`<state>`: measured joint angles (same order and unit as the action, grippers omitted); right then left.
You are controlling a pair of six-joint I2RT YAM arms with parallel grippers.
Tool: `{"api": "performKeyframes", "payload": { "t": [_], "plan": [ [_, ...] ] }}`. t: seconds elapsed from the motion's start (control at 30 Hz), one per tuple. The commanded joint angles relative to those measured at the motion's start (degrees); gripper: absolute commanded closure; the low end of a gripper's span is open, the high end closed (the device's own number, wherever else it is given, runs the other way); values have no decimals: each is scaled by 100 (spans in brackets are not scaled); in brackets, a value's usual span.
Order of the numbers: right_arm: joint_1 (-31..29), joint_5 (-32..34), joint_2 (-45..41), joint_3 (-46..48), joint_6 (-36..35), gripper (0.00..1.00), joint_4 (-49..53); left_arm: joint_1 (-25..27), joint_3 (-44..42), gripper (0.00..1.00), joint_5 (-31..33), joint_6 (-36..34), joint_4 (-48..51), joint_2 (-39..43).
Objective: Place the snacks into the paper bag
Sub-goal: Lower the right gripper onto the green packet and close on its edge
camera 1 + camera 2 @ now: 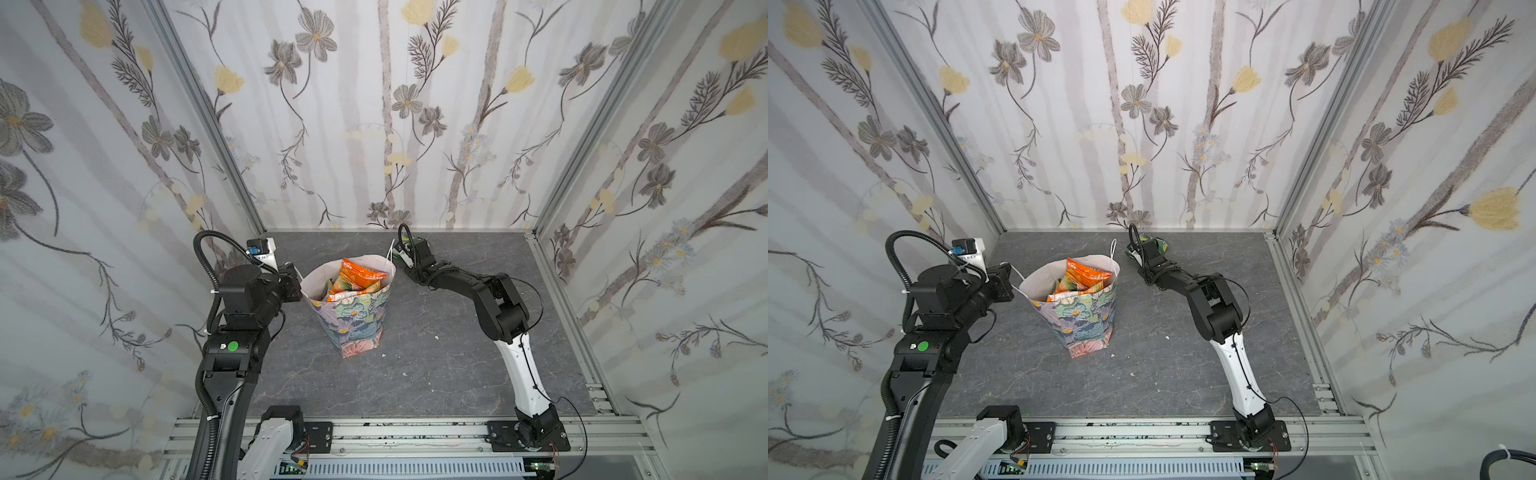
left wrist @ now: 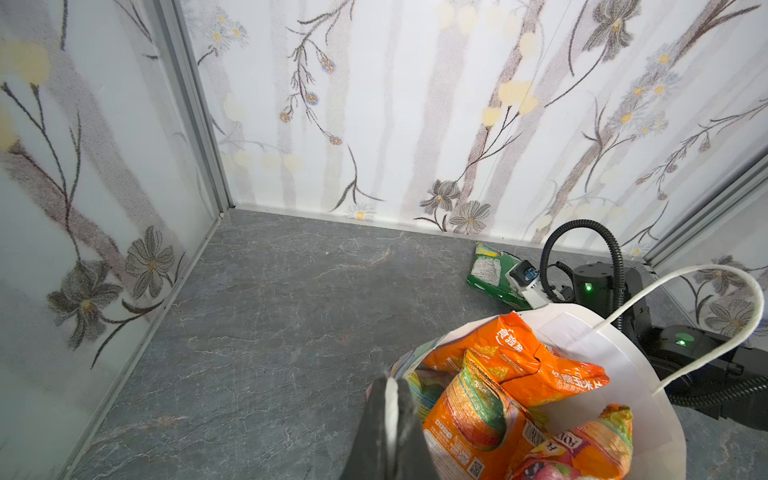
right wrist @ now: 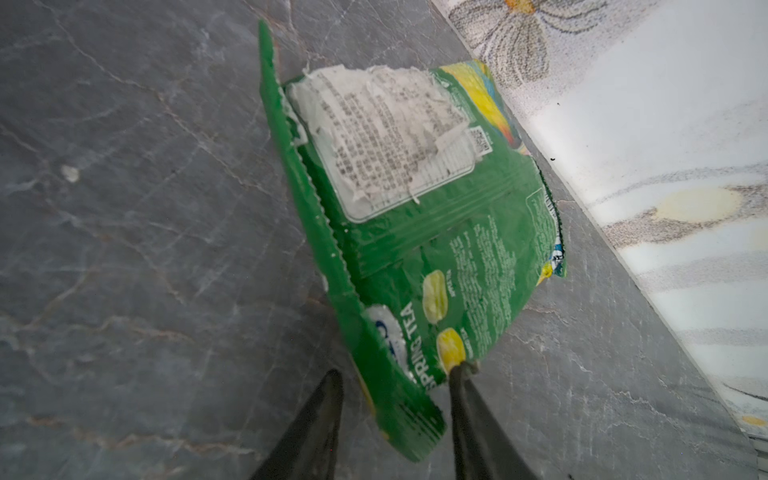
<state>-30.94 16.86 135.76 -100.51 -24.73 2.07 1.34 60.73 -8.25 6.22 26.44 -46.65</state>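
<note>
Several orange packets [image 1: 358, 275] are sitting inside the paper bag [image 1: 357, 328], whose cord handle [image 2: 390, 411] the left gripper [image 2: 389, 380] is pinching; the right gripper [image 3: 395, 372] is straddling, jaws apart, a green packet [image 3: 415, 232] by the back wall [image 1: 374, 124].

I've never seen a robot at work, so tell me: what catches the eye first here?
A floral paper bag stands mid-scene, orange packets poking from its top. The left tool grips its left side, while the right tool straddles a green packet by the back wall.
</note>
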Motion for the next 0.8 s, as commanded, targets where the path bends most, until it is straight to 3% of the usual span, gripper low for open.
{"api": "performKeyframes", "payload": {
  "t": [0.0,0.17,0.3,0.6,0.77],
  "plan": [
    [-3,-29,31,-59,-23,73,29,-10,-24,100,60,-59,-235,27],
    [8,-109,17,-75,28,100,65,-5,-35,100,77,-53,-236,34],
    [84,-605,-143,-78,284,100,185,-13,-35,100,92,-67,-227,67],
    [353,-2564,-913,122,949,100,389,-10,-37,100,69,-68,-231,93],
    [522,-3203,-1208,118,1418,100,426,-9,-43,100,60,-63,-235,124]
  ]
}}
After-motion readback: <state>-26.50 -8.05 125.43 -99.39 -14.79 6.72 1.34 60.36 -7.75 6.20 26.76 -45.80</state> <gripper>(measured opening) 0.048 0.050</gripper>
